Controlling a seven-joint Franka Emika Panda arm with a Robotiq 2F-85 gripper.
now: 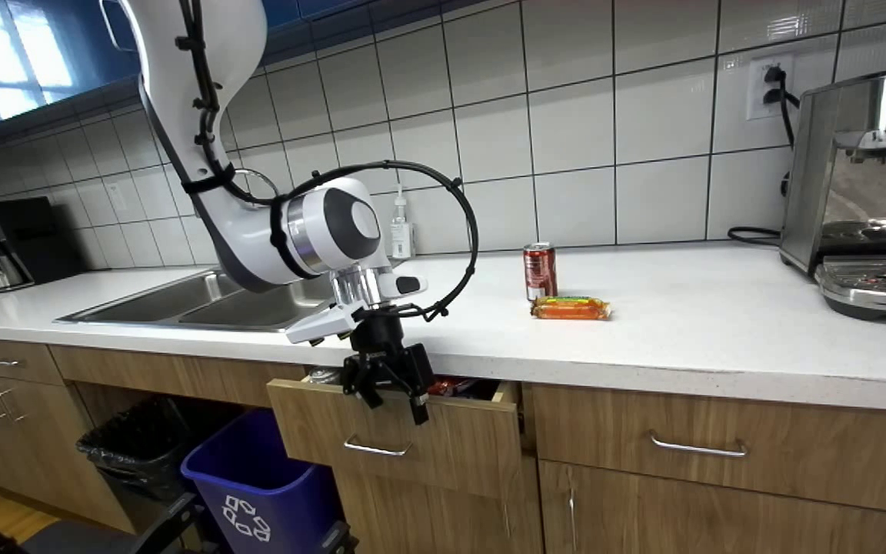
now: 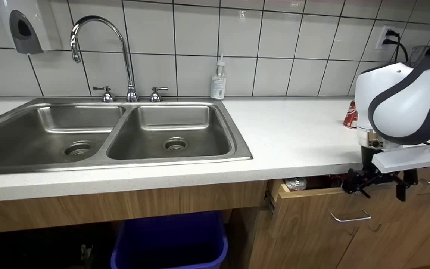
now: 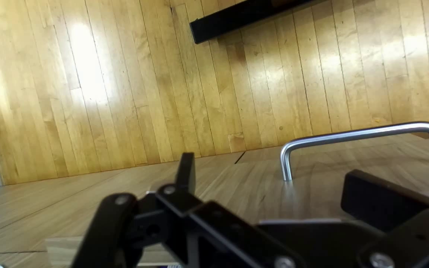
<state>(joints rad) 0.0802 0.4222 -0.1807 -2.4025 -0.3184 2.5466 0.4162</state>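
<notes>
My black gripper (image 1: 395,406) hangs pointing down at a partly open wooden drawer (image 1: 466,450), by its front panel. It also shows in an exterior view (image 2: 383,191). Its fingers are spread wide with nothing between them; in the wrist view the open jaws (image 3: 274,184) frame the drawer front. The drawer's silver handle (image 1: 378,448) is below the fingers and apart from them; it also shows in the wrist view (image 3: 359,134). Inside the drawer are a can (image 2: 296,183) and red packages (image 1: 449,385), partly hidden by the gripper and counter.
A red can (image 1: 541,271) and an orange wrapped packet (image 1: 570,308) are on the white counter (image 1: 681,331). A coffee machine (image 1: 874,192) stands at one end. A steel sink (image 2: 245,151), soap bottle (image 2: 218,82), blue recycling bin (image 1: 258,492) and black bin (image 1: 135,454) are nearby.
</notes>
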